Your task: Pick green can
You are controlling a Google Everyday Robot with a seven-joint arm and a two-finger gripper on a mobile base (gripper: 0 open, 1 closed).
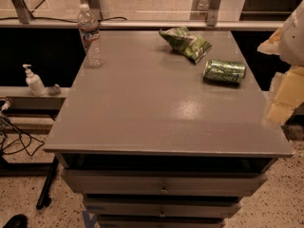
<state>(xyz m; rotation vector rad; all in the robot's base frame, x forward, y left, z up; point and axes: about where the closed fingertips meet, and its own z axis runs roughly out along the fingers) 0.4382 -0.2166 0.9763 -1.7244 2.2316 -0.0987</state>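
The green can [224, 71] lies on its side at 2 o'clock on the desk [142, 113], near the right edge. My end effector [284, 96] hangs at 3 o'clock over that edge; it is open.

Counting three things on one grey table [142, 113]: one green can [224, 71], one clear bottle [90, 34], one green-and-white snack bag [186, 42]. Counting one white pump dispenser [34, 81] on the ledge [19, 93] at left. Counting two drawer knobs [164, 190] under the tabletop. Counting one gripper [281, 101], hanging at the right edge just beside the table. Counting several dark cables [14, 139] low at left, exact number unclear.
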